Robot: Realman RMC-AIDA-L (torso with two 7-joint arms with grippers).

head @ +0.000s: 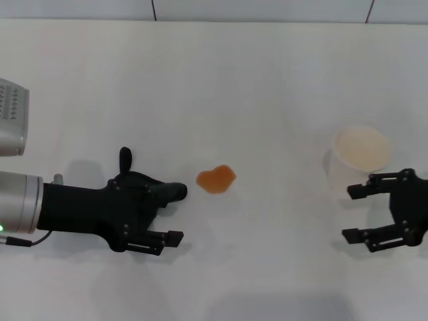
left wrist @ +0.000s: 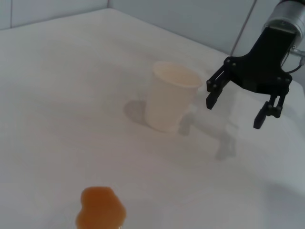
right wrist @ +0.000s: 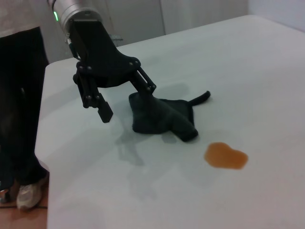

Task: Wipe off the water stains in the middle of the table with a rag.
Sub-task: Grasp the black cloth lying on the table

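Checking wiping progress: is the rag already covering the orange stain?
No: in the right wrist view the rag lies beside the orange stain, with bare table between them.

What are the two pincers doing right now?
Left pincer: open, over the rag, not gripping it.
Right pincer: open, empty, beside the cup.
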